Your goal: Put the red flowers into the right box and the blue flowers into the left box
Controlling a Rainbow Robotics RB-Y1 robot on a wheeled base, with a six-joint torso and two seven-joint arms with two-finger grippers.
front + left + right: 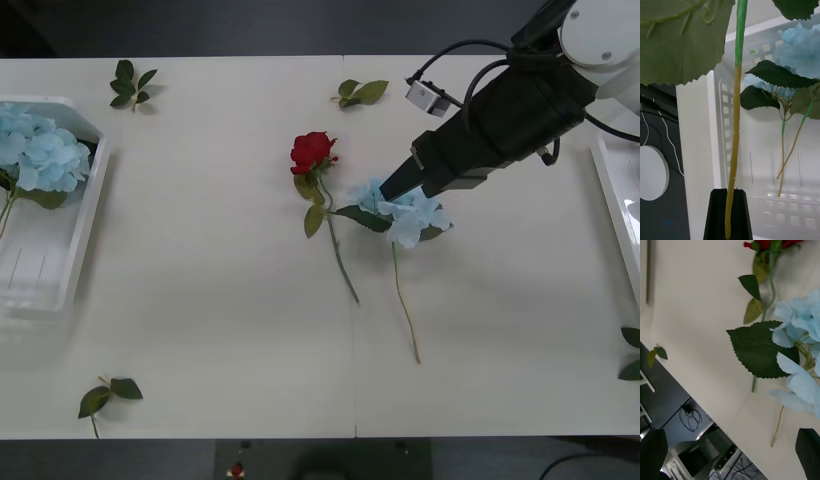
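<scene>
Right hand [392, 187], fingers spread and empty, over a blue flower [408, 212] on the table [200, 300]. Left hand [730, 213] pinches another's stem over the left box [760, 165]. Light, floppy; the stiff stem likely grips best.

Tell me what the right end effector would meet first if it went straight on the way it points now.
Most likely the blue flower on the table. The right end effector, open, points down at that bloom, which lies just ahead of it beside the rose. How far above it hangs is unclear.

White table [220, 330]: flowers, leaf sprigs, trays.
</scene>
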